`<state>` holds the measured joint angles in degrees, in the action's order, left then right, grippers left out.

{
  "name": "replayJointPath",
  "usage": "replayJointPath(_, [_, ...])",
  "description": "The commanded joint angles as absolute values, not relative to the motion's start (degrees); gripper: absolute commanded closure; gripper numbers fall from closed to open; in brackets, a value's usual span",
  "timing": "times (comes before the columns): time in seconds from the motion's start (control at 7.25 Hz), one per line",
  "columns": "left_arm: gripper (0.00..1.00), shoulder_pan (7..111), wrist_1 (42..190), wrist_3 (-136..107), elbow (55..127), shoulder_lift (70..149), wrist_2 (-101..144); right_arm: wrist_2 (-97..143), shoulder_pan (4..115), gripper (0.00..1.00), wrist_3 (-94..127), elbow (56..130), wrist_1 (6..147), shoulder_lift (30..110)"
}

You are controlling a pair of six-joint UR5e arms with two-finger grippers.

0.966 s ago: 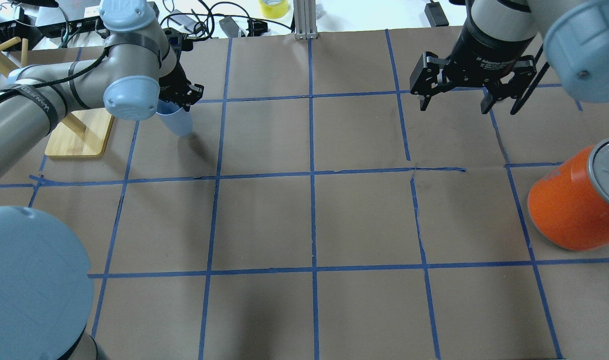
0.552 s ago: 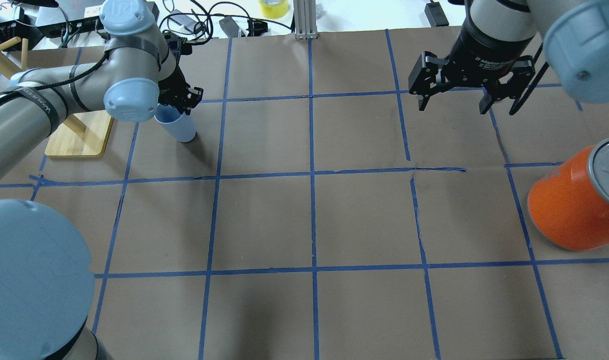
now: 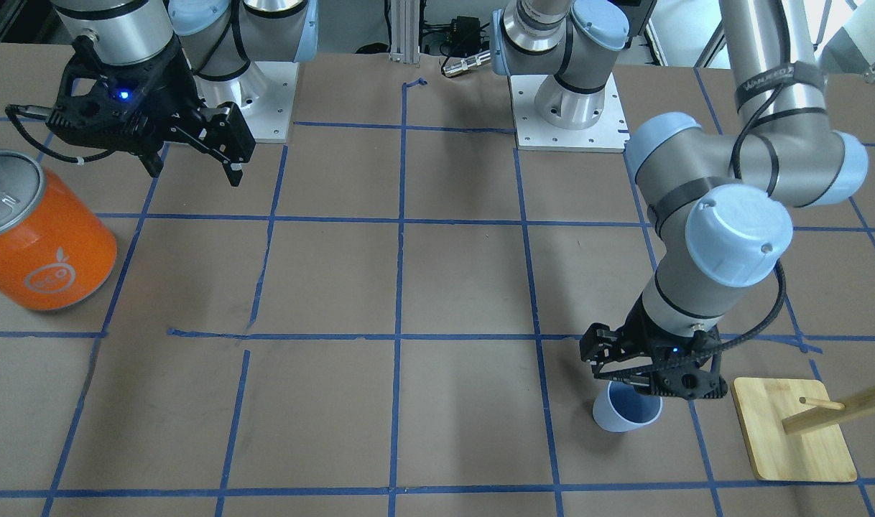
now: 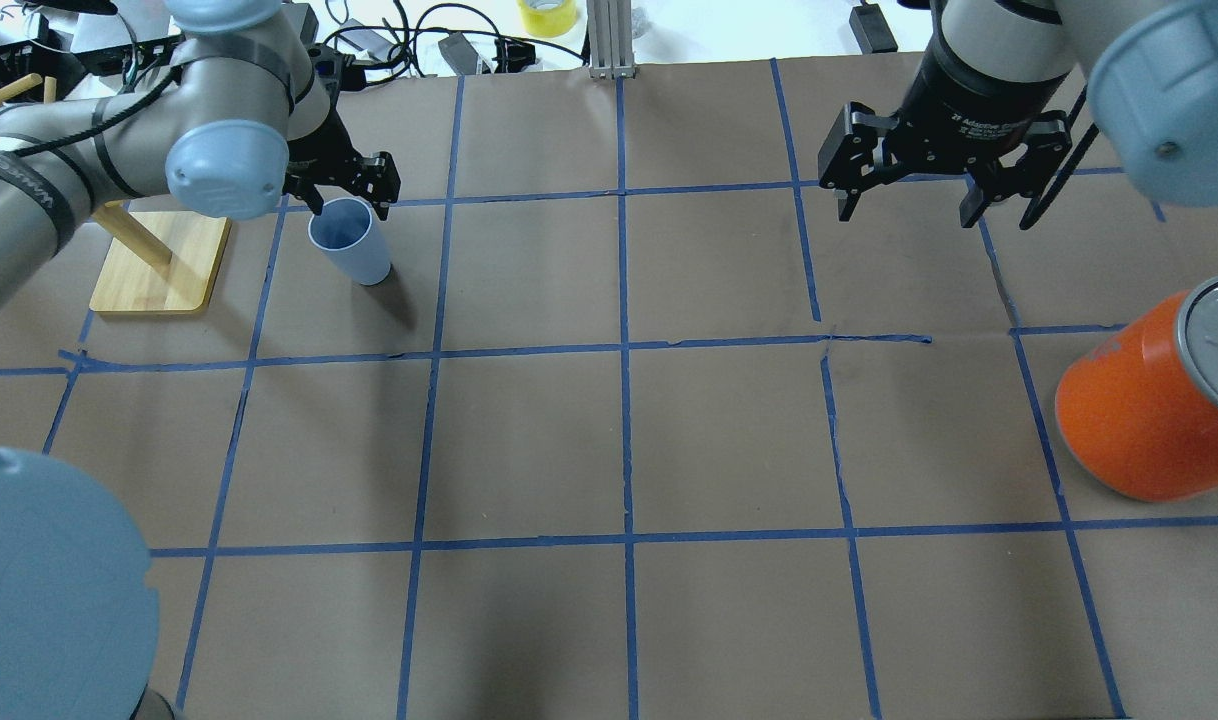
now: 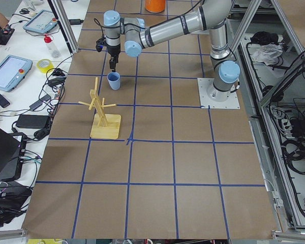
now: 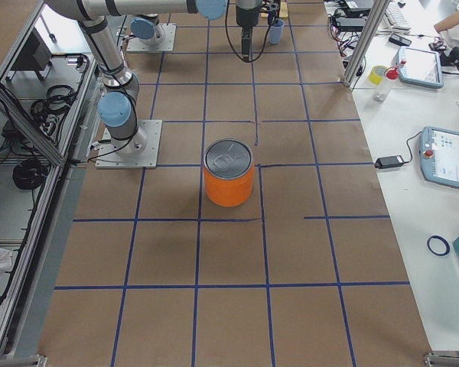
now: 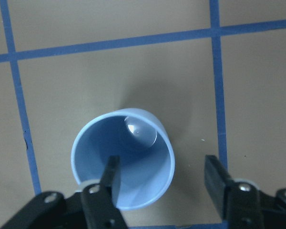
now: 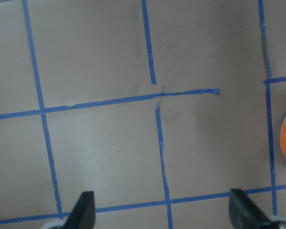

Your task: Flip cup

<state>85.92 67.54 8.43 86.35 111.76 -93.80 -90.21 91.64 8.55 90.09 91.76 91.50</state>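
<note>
Standing upright with its mouth up, the pale blue cup (image 4: 349, 242) is seen on the paper-covered bench (image 4: 669, 450), near a wooden peg stand (image 4: 159, 265). The left tool (image 4: 349, 203) is poised just above it, spread apart. The left wrist view alone shows one finger (image 7: 110, 179) over the cup's mouth and the other outside the rim; whether either touches cannot be told. The right tool (image 4: 906, 210) is hung well apart from the cup, spread wide above the bench. An orange can (image 4: 1134, 420) with a silver lid is cut off at the overhead view's edge. Its white fruit logo (image 3: 49, 276) is shown only in the front-facing view, and the lettering is too small to read.
</note>
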Motion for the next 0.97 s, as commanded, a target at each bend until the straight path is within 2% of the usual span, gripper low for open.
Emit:
replayJointPath(0.0, [0.0, 86.0, 83.6, 1.3, 82.1, 103.4, -93.8, -90.4, 91.6, 0.0, 8.4, 90.1, 91.8, 91.5])
replayJointPath(0.28, [0.0, 86.7, 90.1, -1.0, 82.7, 95.6, -90.7, -90.6, 91.7, 0.0, 8.3, 90.1, 92.5, 91.5])
replayJointPath(0.41, [0.0, 86.7, 90.3, -1.0, 83.7, 94.1, -87.0, -90.5, 91.6, 0.01, 8.1, 90.1, 92.7, 91.4])
replayJointPath(0.83, [0.0, 86.8, 91.2, 0.2, 86.1, 89.9, -96.4, -90.4, 91.3, 0.0, 6.1, 90.1, 93.1, 91.2])
